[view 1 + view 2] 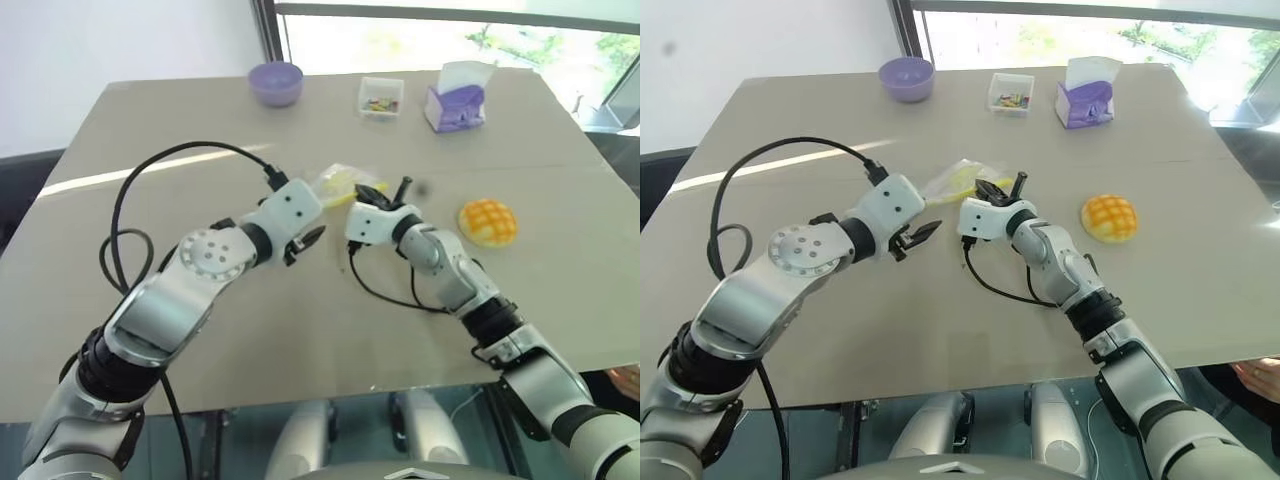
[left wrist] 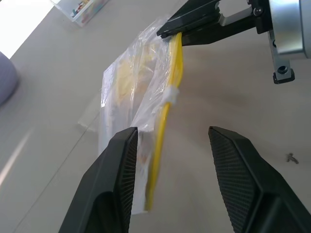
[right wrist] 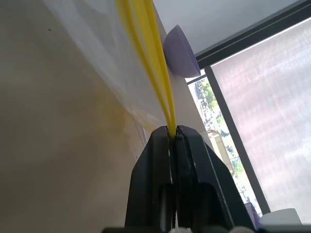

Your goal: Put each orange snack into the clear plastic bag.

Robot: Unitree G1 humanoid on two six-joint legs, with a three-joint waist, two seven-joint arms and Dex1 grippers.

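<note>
The right hand (image 3: 172, 138) has its 2 black fingers pressed together on the yellow strip (image 2: 167, 104) of the clear plastic bag (image 2: 131, 92), pinching it at one end. The bag hangs from that grip near the middle of the tabletop (image 1: 300, 330), its strip edge raised and the crinkly film sagging down to the surface on the far-left side of the hand. The left hand (image 2: 170, 160) sits just to the left of the bag with its 2 fingers apart and nothing between them; in the left wrist view the near end of the yellow strip lies just beside the inner face of one finger (image 2: 119, 165), though I cannot tell whether they touch.

The orange snack (image 1: 488, 221), a round domed bun with a criss-cross top, rests on the tabletop to the right of the right hand, apart from the bag and from both hands.

Along the far edge stand 3 other things: a purple bowl (image 1: 275, 82) at the left, a small clear box (image 1: 381, 97) of colourful bits in the middle, and a purple tissue pack (image 1: 457, 100) to the right of it. A black cable (image 1: 140, 185) loops over the left arm.
</note>
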